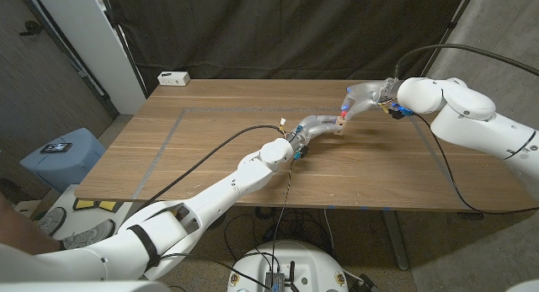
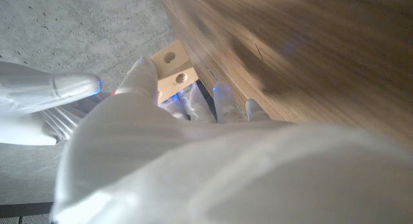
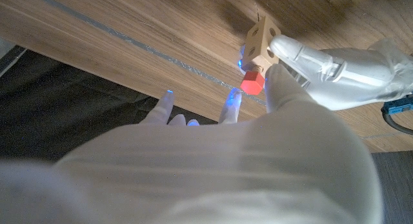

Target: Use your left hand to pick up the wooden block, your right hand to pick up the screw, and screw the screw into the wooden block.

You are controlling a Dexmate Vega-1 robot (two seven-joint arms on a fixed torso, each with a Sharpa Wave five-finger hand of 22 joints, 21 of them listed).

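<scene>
**Op:** Right, nearest the camera in the head view is my left arm, coming up from the lower left of the frame. Its left hand (image 1: 313, 128) sits just right of centre and holds the wooden block (image 1: 337, 126).

**Spotter:** Is the block off the desk (image 1: 210, 149)?

**Op:** Yes, it's lifted clear of the desk. The left wrist view shows the wooden block (image 2: 173, 70) pinched at the fingertips, two drilled holes facing out, pale against the concrete wall (image 2: 58, 30).

**Spotter:** And the screw?

**Op:** Further back, the right hand (image 1: 370, 97) comes in from the upper right of the frame and meets the block. In the right wrist view the screw (image 3: 252, 81), red-headed, is held at the right hand's fingertips, its tip against the block (image 3: 258, 43), just right of the frame's centre. The thread itself is hidden, so I can't say how deep it sits.

**Spotter:** So you're at the threading step?

**Op:** That's my reading. To do it well I'd keep the left hand rigid so the block doesn't twist with the screw, line the screw straight with the hole's axis, and turn with light inward pressure. If it cants, it'll likely bind or skip out.

**Spotter:** Anything beyond?

**Op:** A white box (image 1: 173, 77) at the desk's far left corner, and the dark curtain (image 1: 278, 31) behind.
</scene>
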